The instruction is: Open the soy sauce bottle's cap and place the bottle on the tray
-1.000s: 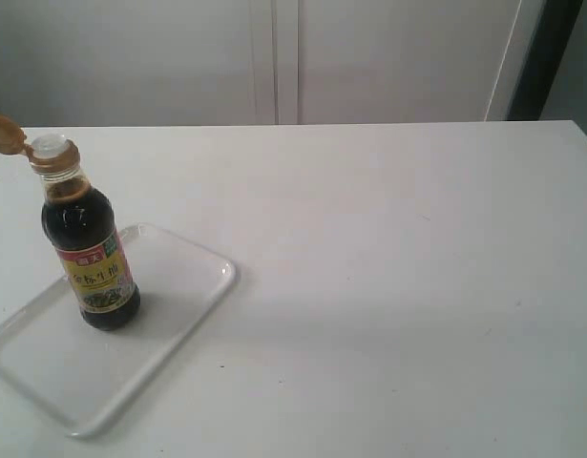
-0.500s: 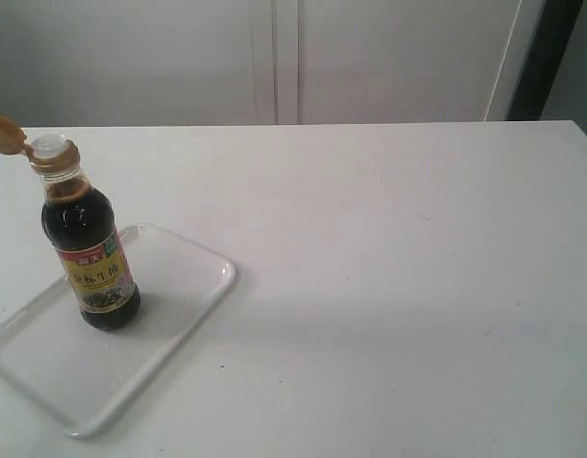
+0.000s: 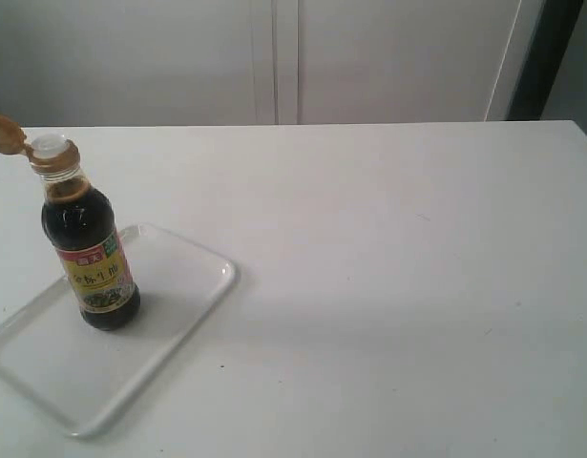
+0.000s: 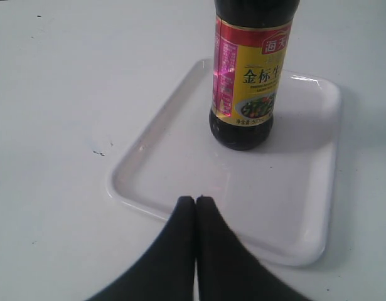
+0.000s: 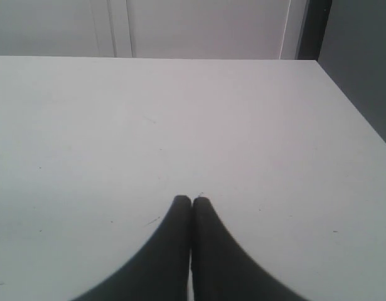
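Observation:
The soy sauce bottle [image 3: 91, 258] stands upright on the translucent-white tray [image 3: 178, 324] at the left of the exterior view. Its orange-brown cap [image 3: 5, 134] is flipped back on its hinge, baring the white spout [image 3: 50, 144]. Neither arm shows in the exterior view. In the left wrist view the bottle [image 4: 252, 75] stands on the tray [image 4: 293, 207], and my left gripper [image 4: 195, 199] is shut and empty, apart from the bottle, over the tray's near edge. My right gripper [image 5: 191, 200] is shut and empty above bare table.
The white table [image 3: 398, 267] stretches to the right of the tray. White cabinet doors [image 3: 274, 57] stand behind it. A dark gap [image 5: 359, 69] lies beyond the table's edge in the right wrist view.

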